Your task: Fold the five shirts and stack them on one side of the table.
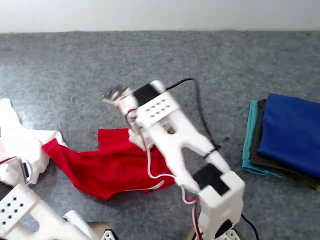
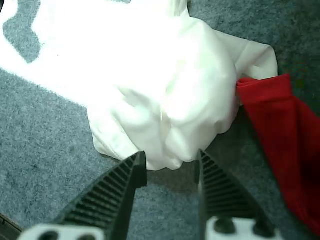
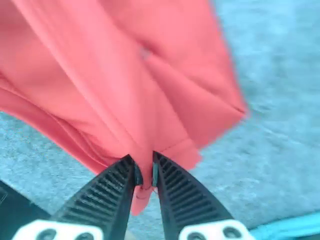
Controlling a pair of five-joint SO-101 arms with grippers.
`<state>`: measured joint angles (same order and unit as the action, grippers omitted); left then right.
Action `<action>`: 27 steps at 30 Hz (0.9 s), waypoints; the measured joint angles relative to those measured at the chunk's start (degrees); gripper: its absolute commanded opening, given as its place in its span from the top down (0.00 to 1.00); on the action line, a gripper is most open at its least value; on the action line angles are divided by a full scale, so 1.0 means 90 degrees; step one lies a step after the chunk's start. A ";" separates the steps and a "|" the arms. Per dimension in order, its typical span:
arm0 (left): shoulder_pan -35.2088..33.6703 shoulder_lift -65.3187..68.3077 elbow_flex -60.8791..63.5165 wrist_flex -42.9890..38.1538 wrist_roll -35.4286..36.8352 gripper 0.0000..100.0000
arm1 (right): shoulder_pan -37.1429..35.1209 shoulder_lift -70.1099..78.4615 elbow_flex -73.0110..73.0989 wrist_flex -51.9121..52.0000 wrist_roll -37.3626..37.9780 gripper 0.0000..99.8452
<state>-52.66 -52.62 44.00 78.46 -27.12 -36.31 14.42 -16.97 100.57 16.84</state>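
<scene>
Red shirt (image 1: 110, 167) was pinched by its edge in the right claw (image 3: 144, 169), likely for spreading flat; left claw (image 2: 171, 156) gaped, empty, over the white shirt (image 2: 160, 90).

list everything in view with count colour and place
red shirt: 1, red, unfolded mid-table
white shirt: 1, white, crumpled at the left in the high view, touching the red shirt
folded shirts: 3, blue over dark over teal, stacked at the right
table: 1, grey, under everything
left arm: 1, white, by the white shirt
right arm: 1, white, over the red shirt
left tool: 1, black, open above the white shirt's edge
right tool: 1, black, shut on the red shirt
</scene>
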 measured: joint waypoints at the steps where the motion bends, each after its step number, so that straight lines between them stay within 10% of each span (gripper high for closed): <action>1: 0.0127 0.0000 0.0000 0.0059 0.0000 0.84 | 0.0166 -0.0215 0.0020 0.0000 0.0059 0.99; 18: 0.3448 0.0098 -0.0107 0.0205 0.1143 0.83 | 0.3175 -0.3458 0.2022 0.0010 0.1807 0.99; 27: 0.3800 0.2891 -0.1553 0.0098 0.1260 0.80 | 0.3399 -0.4454 0.3692 0.0010 0.2129 0.99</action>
<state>-18.46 -26.59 30.02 79.34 -15.78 -5.71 -25.67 16.26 100.66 36.00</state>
